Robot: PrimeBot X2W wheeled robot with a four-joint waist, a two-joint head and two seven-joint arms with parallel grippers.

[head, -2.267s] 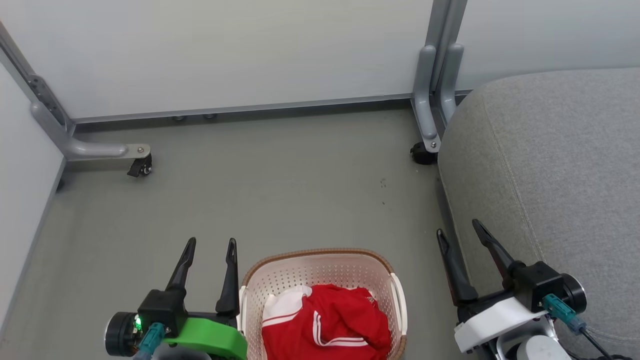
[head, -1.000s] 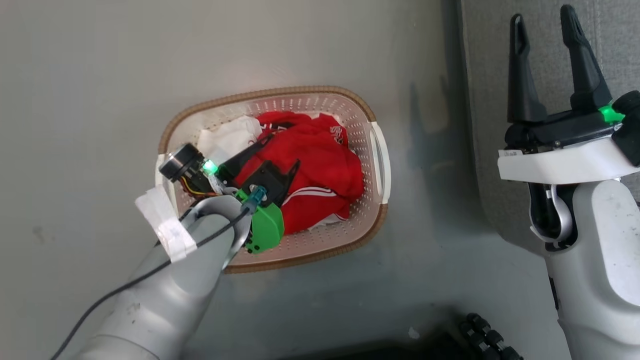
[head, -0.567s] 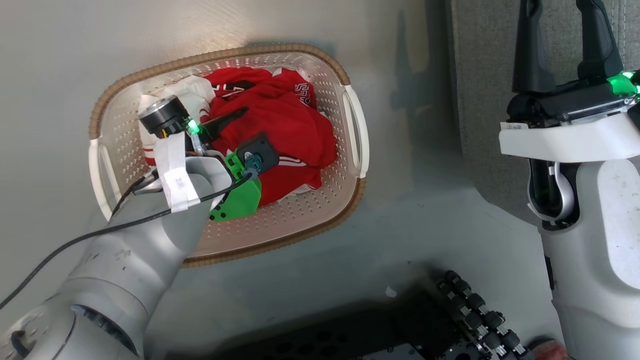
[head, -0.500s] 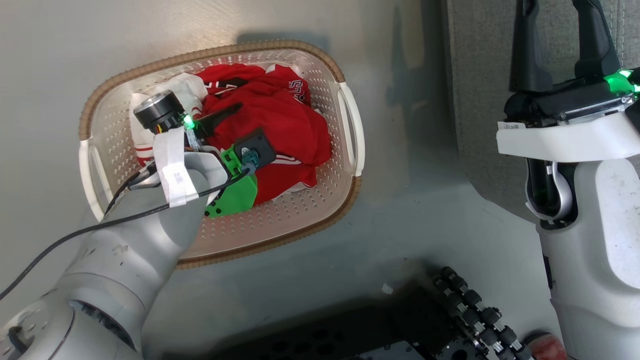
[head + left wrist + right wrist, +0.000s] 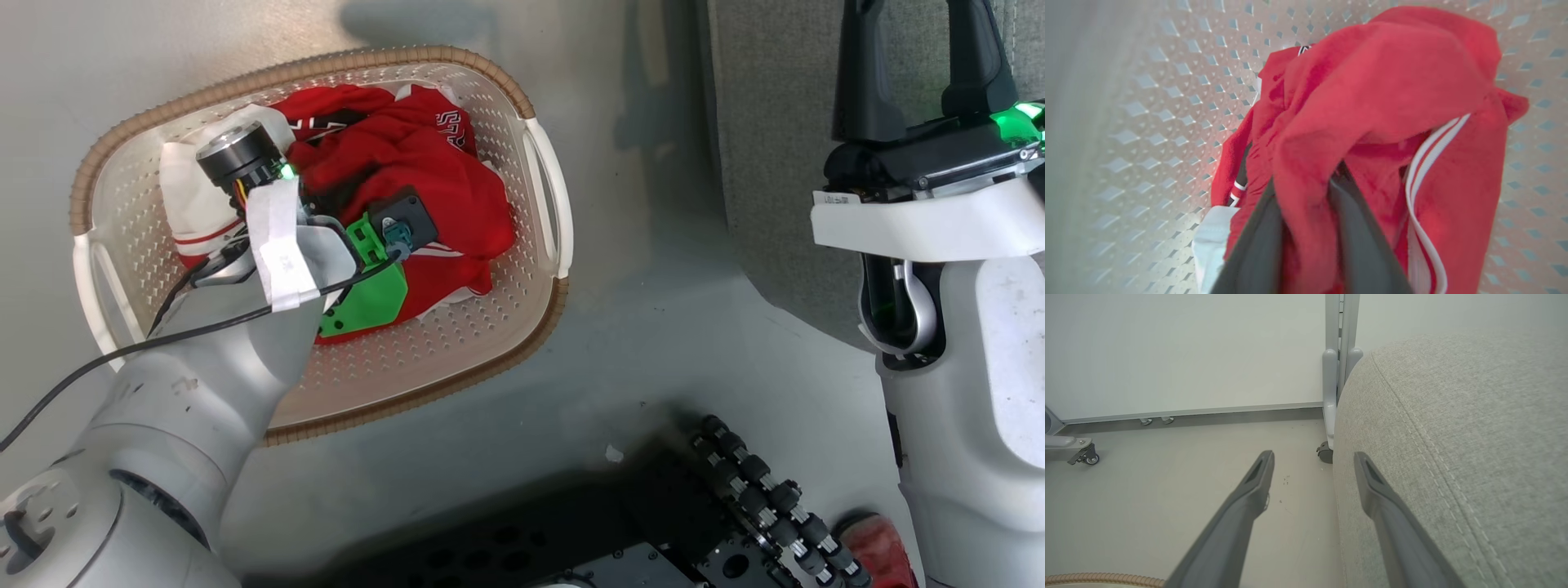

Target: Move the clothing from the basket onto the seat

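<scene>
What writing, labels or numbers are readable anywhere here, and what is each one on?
"LLS": white block lettering on the crumpled red sports clothing; the rest is hidden in folds.
White tape strip on the left arm: print too blurred to read.
Small white sticker by the right wrist: too small to read.

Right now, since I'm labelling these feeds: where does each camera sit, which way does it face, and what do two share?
Head view: on the head, facing down at the basket, clothing and seat; left gripper in the basket, right gripper by the seat.
Left wrist view: on that wrist, facing into the basket; its fingers pinch red cloth.
Right wrist view: on that wrist, facing across the floor to a wall; fingers open.
Shared: head and left wrist show the clothing.
</scene>
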